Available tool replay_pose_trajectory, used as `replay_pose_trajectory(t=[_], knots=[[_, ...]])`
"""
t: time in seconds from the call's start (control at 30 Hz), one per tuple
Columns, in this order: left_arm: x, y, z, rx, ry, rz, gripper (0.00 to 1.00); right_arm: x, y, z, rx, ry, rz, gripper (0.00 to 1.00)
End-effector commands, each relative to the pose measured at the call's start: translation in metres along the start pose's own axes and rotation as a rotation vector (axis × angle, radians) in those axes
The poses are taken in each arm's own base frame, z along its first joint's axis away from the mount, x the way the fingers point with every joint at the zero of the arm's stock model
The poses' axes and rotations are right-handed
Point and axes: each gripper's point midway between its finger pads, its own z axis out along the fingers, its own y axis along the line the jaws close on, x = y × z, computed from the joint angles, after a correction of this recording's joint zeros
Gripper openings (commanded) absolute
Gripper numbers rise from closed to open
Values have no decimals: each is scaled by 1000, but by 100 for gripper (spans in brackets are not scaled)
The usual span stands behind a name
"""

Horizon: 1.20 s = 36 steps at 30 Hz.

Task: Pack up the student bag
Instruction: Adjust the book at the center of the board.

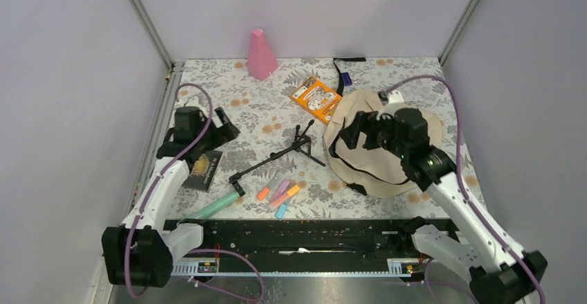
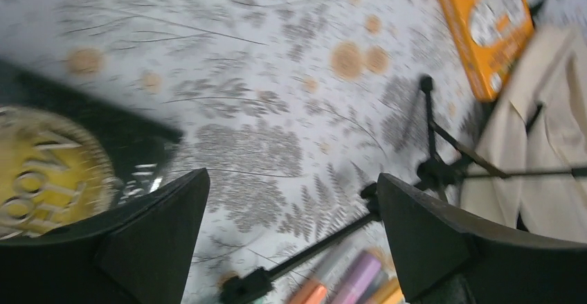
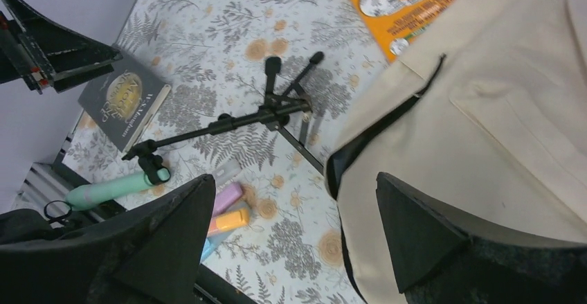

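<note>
The student bag (image 1: 377,162) is a beige fabric backpack with black trim, lying flat at the right of the table; it also fills the right of the right wrist view as the bag (image 3: 484,131). My right gripper (image 1: 354,132) hangs open above the bag's left edge, and in its own view the right gripper (image 3: 294,228) holds nothing. My left gripper (image 1: 228,129) is open and empty just right of a black book with a gold emblem (image 1: 204,170). In the left wrist view the left gripper (image 2: 291,235) hovers over bare tablecloth, the black book (image 2: 48,165) at its left.
An orange book (image 1: 315,97) lies behind the bag. A folded black tripod (image 1: 284,153) lies mid-table, with several highlighters (image 1: 280,194) and a mint-green bottle (image 1: 213,207) nearer the front rail. A pink cone (image 1: 262,55) stands at the back.
</note>
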Motion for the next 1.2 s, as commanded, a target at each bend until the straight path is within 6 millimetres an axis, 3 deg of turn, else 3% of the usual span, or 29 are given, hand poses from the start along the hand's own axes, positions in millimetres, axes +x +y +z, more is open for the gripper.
replay_pose_trajectory(t=[0.0, 0.27, 0.5, 0.67, 0.9, 1.0, 1.17], knots=[[-20, 26, -6, -33, -89, -103, 94, -39, 32, 26, -101, -2, -75, 93], [-23, 43, 6, -79, -30, -78, 95, -39, -9, 131, 95, 241, -144, 98], [-34, 54, -7, -113, -40, -13, 95, -36, -39, 223, 51, 394, -88, 95], [-39, 59, -12, -144, -54, 26, 95, -23, -73, 272, 92, 487, -35, 95], [-35, 55, -8, -112, -30, 16, 95, -6, -122, 307, 184, 547, 15, 95], [-34, 52, -7, -97, -24, 14, 95, 3, -140, 311, 217, 560, 38, 96], [-34, 49, -5, -76, -23, 8, 96, 23, -154, 312, 237, 603, 56, 95]])
